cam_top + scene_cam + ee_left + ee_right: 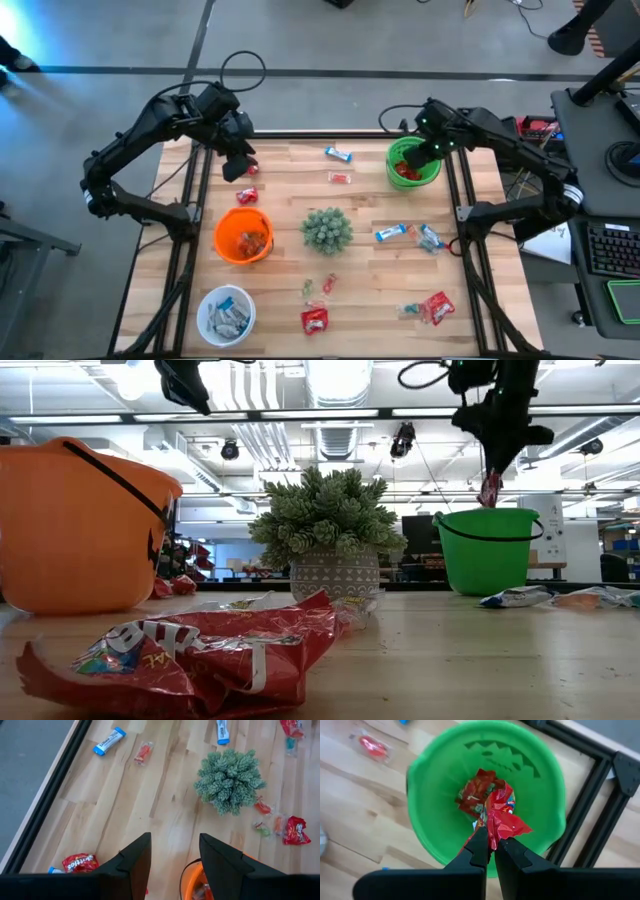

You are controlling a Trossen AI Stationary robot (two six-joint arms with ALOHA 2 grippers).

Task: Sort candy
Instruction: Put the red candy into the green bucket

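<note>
- Candy lies scattered over the wooden table (290,175): crinkled red packets, blue-and-white bars and tiny red, green and pink wrapped pieces.
- One red packet (501,816), glossy and crumpled with coloured print, is pinched between the pressed-together fingers of the right gripper (491,845), hanging over the mouth of the green bucket (432,775).
- More red wrappers (470,800) sit at the bottom of that bucket.
- The left gripper (175,862) hovers with fingers spread and nothing between them, above the table near the orange bucket (243,236), which holds small mixed pieces.
- A white bowl (226,314) at the near left corner holds pale wrapped bars.
- Blue-and-white bars lie loose, one (338,154) near the far edge and another (391,233) right of the spiky green plant (327,229).
- A red packet (314,320) and a second (437,307) lie near the front edge; another (80,863) lies beneath the left gripper.
</note>
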